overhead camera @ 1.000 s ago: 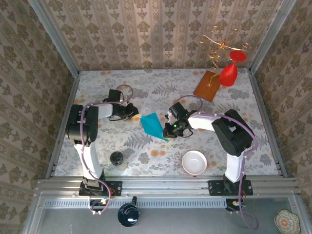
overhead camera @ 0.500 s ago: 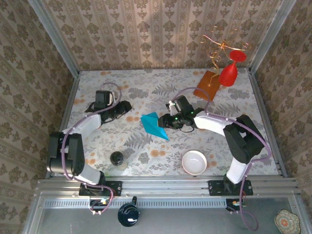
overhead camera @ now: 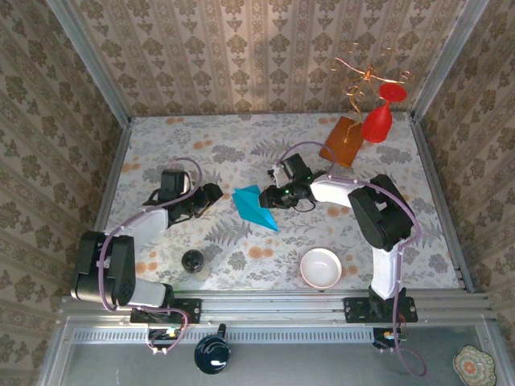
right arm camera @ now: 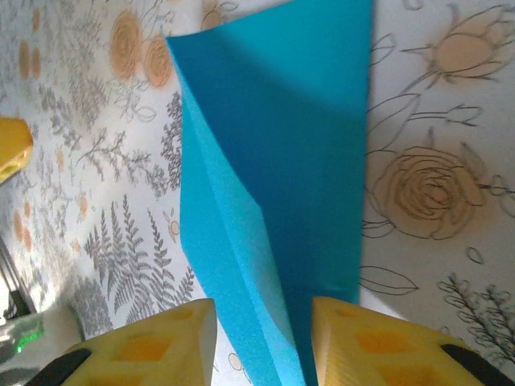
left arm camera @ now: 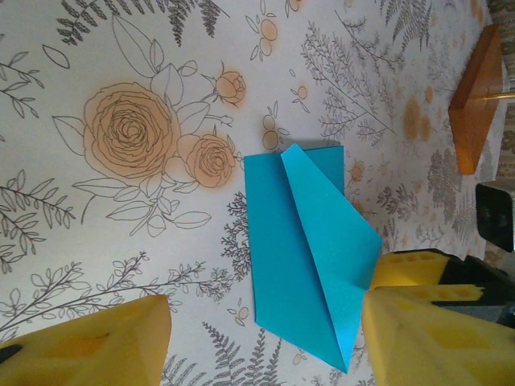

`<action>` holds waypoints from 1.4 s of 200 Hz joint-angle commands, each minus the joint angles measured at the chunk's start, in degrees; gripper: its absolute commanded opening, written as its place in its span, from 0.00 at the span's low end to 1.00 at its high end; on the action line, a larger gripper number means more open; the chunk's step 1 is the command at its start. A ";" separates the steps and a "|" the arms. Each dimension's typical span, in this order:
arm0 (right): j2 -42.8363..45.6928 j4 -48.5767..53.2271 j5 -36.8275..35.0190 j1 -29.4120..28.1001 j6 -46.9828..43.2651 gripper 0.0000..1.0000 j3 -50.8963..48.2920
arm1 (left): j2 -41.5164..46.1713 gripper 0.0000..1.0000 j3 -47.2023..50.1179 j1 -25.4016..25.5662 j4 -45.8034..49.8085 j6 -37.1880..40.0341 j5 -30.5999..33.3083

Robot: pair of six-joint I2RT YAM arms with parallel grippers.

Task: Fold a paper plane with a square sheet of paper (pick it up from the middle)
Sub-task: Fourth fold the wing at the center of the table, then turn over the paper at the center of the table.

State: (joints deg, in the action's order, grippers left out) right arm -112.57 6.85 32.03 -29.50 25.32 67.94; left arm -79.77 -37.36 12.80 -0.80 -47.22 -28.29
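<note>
Top view: bowl [overhead camera: 320, 268] near; paper [overhead camera: 256, 207] mid-tabletop [overhead camera: 402, 233], btwn both claws. L wrist cam: paper is teal, w/ a triangular flap folded over a diagonal crease; left claw [left arm camera: 265, 318] part open, empty. R wrist cam: right claw [right arm camera: 261, 322] part open, straddling paper's edge, not pinching.

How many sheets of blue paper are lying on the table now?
1. The teal-blue paper sheet lies partly folded near the middle of the table, farther back than the white bowl and to its left. A second sheet hidden flat underneath cannot be excluded.
</note>
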 commanded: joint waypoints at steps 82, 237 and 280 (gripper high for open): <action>0.89 -5.09 6.88 1.66 -1.88 0.06 1.69 | -0.31 0.67 -0.46 0.99 -6.54 -1.58 -6.76; 14.22 -42.41 12.33 3.12 36.92 0.08 -9.50 | -4.34 0.54 -6.72 11.22 -34.42 -10.04 -16.92; 14.39 -46.54 13.00 3.66 40.10 0.08 -10.78 | -3.16 0.47 -5.62 11.19 -35.15 -9.13 -16.48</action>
State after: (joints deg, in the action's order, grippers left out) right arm -100.20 -34.74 42.94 -26.35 61.84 58.17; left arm -83.94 -43.00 23.77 -32.69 -56.42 -43.55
